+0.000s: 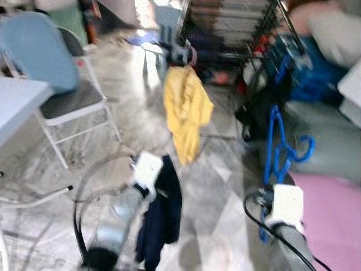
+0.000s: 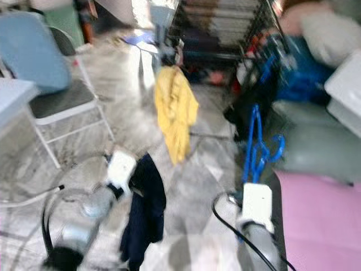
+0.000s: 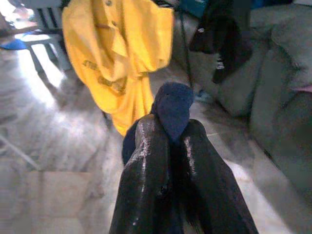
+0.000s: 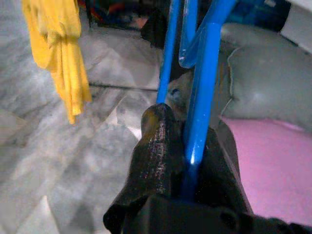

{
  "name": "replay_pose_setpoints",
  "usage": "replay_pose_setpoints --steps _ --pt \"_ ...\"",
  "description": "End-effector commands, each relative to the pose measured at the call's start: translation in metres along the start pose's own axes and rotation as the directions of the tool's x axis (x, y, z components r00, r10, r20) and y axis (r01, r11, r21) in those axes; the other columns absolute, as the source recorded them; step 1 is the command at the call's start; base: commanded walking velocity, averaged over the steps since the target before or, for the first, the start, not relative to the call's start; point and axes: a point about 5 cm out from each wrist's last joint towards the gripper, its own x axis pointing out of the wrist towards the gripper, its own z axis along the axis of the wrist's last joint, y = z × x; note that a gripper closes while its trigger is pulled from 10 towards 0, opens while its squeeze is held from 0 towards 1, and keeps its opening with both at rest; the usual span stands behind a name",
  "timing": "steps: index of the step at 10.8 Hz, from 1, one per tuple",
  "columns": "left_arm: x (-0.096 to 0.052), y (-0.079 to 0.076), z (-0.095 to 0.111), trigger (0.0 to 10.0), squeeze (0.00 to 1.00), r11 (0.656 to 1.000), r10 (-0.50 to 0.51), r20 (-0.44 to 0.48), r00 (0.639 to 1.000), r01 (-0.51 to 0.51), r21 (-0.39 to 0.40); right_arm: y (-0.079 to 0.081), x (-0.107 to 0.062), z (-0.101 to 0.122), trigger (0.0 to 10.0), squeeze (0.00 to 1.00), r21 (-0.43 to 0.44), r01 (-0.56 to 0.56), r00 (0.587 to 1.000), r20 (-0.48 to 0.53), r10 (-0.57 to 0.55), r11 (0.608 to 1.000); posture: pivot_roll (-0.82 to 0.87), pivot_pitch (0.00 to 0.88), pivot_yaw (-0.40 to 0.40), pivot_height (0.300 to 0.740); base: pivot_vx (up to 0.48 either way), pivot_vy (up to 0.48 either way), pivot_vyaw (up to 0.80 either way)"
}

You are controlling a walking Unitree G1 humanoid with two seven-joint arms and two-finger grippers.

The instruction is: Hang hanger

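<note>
While the right pincer [image 4: 187,146] clamps a blue hanger [image 1: 280,148] upright beside the sofa [image 1: 327,144], the left pincer [image 3: 170,141] grips a navy cloth [image 1: 162,212]. A yellow shirt [image 1: 185,116] hangs ahead, near the rack [image 1: 237,25].

The floor [image 1: 113,124] is of grey marble tiles with a shiny surface. A folding chair [image 1: 67,107] with white legs stands on it, and a drying rack [image 1: 237,28] stands further back.
</note>
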Motion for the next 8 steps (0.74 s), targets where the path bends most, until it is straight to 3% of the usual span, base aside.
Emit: replay_pose_setpoints --steps 1,3,4,6,8 --pt "0.008 0.004 0.013 10.0 0.00 1.000 0.009 0.054 0.998 -0.010 0.026 -0.008 0.005 0.005 10.0 0.00 0.017 0.037 0.999 0.038 -0.037 0.999 0.09 0.000 -0.009 0.740 0.000 0.000 0.00" --pt "0.013 0.023 0.018 10.0 0.00 0.998 0.044 0.045 0.998 -0.046 0.049 -0.008 0.012 0.005 10.0 0.00 0.044 0.054 0.995 0.077 -0.057 0.998 0.09 0.000 0.050 0.740 0.000 0.360 0.00" --pt "0.013 0.025 0.019 10.0 0.00 0.998 0.045 0.051 0.998 -0.047 0.047 -0.006 0.014 0.007 10.0 0.00 0.034 0.053 0.995 0.084 -0.055 0.998 0.09 0.000 0.060 0.740 0.000 0.480 0.00" --pt "0.012 0.016 0.014 10.0 0.00 0.999 0.014 0.057 0.998 -0.017 0.044 -0.004 0.014 0.005 10.0 0.00 -0.008 0.043 0.995 0.086 -0.042 0.999 0.07 0.000 0.067 0.740 0.000 0.480 0.00" --pt "0.014 0.003 0.018 10.0 0.00 0.996 -0.067 0.086 0.994 0.061 0.063 -0.007 0.021 0.003 10.0 0.00 0.011 0.082 0.995 0.057 -0.083 0.997 0.04 0.000 0.071 0.740 0.000 0.480 0.00"
